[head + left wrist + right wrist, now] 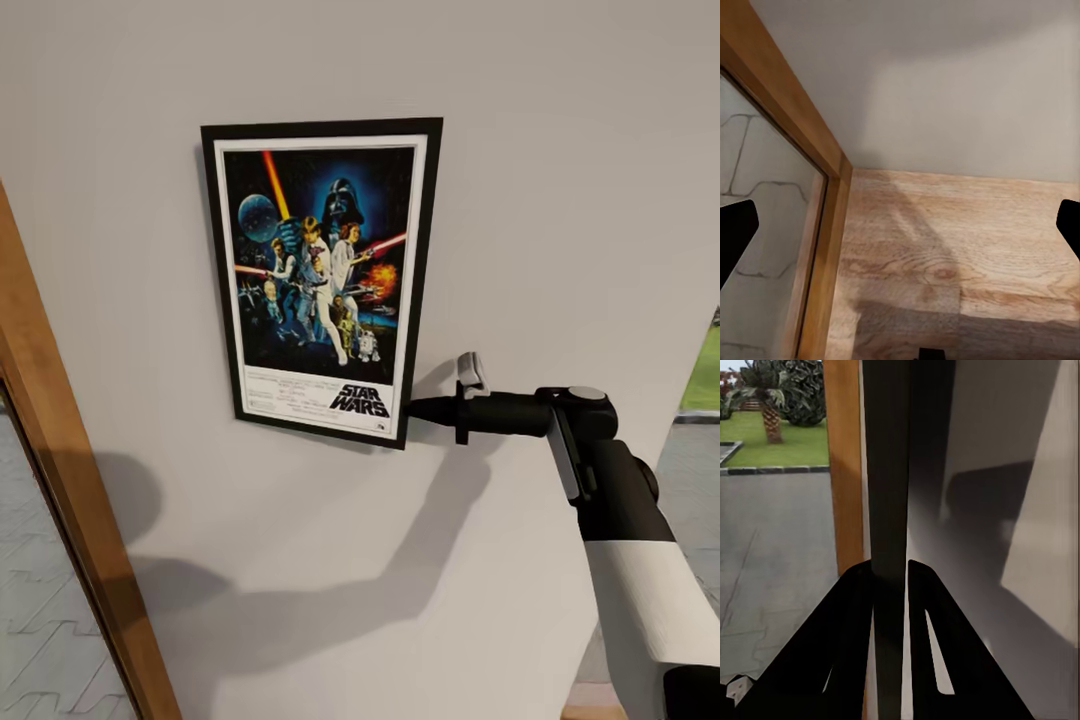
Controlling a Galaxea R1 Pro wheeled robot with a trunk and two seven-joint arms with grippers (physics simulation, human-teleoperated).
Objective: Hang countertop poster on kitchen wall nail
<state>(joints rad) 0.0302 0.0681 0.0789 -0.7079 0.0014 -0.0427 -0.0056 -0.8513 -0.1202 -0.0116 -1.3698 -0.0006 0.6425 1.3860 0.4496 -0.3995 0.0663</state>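
The poster (320, 275) lies flat against the light-grey wall (560, 180), upright and slightly tilted: black frame, white border, dark blue Star Wars artwork. My right gripper (415, 410) is shut on the frame's lower right edge, the arm reaching in from the right. In the right wrist view the poster's black edge (886, 472) runs between the two clamped fingers (847, 645). My left gripper (900, 232) is open, pointing down at the wooden floor (967, 255) with nothing between its fingers. Any wall nail is hidden, and the kitchen countertop is out of view.
A wooden door frame (70, 500) with a glass pane runs down the left, showing paving outside. At the right edge an opening (705, 370) shows grass and pavement. The arm's shadow falls on the wall below the poster.
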